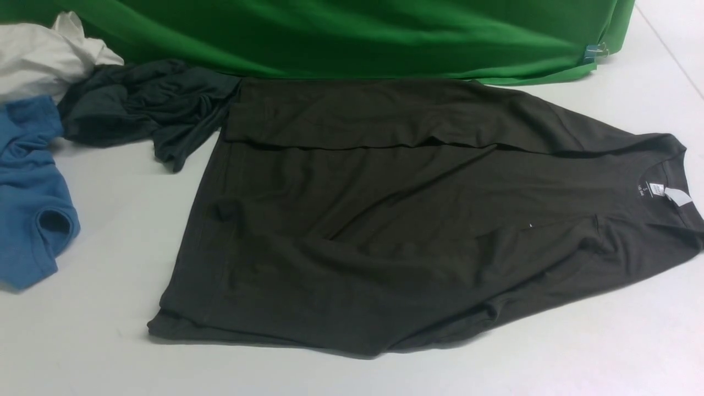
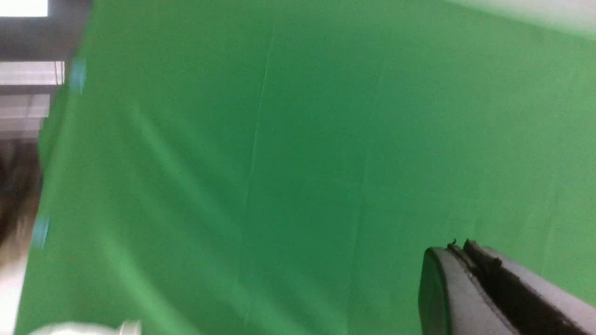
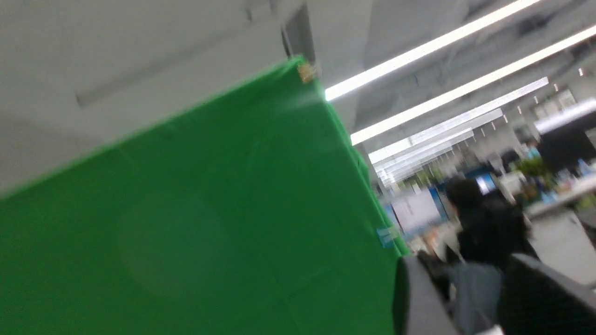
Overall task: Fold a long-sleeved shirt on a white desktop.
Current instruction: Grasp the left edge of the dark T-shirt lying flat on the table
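Left claw is pressed fully closed with nothing between the fingers; green backdrop fills its wrist view. Right claw is partly parted, a gap between its two fingers and no cloth in it (view is blurred, fine detail lost). Behind it are the backdrop and a blurred office room.

Front view: long-sleeved shirt lies flat on the worktop, from centre to right. Its long axis runs left-right across the worktop, slightly tilted. Neck points right, with the round neckline and small white tag at the right edge of frame. Hem points left, its edge slanting from the far side by the backdrop down to the near left corner. Far side is folded in over the body, the fold edge a straight line along the long axis. Near side looks folded in too, with diagonal creases across the body.

Blackish-teal garment is bunched at far left, touching the shirt's far hem corner. Blue shirt and white cloth sit at the left edge, apart from the long-sleeved shirt.
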Controlling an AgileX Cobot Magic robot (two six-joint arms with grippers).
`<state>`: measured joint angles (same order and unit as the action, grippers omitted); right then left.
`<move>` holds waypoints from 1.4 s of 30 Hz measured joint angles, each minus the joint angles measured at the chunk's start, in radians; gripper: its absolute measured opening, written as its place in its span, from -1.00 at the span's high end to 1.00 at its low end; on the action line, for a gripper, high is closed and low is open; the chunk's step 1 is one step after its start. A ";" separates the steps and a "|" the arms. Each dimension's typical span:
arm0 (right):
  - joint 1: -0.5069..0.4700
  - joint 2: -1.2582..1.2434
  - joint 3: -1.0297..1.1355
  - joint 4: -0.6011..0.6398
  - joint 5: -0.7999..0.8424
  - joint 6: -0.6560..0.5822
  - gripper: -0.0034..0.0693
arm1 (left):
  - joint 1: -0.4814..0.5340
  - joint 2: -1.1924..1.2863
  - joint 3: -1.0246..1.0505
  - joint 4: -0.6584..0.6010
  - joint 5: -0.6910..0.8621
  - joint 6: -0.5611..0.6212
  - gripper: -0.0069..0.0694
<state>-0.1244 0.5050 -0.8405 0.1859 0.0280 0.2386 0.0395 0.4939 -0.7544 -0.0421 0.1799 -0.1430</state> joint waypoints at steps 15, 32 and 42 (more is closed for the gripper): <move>0.263 0.387 -0.157 -0.002 0.525 -0.362 0.24 | 0.000 0.681 -0.272 -0.005 0.605 0.085 0.76; 0.569 0.601 -0.156 -0.004 0.727 -0.449 0.24 | 0.000 1.147 -0.275 -0.256 0.628 0.608 -0.14; 0.594 0.604 -0.156 -0.004 0.728 -0.459 0.24 | 0.000 1.308 -0.276 -0.337 0.512 0.734 -0.20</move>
<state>0.4694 1.1095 -0.9961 0.1818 0.7561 -0.2208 0.0395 1.8022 -1.0303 -0.3787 0.6920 0.5910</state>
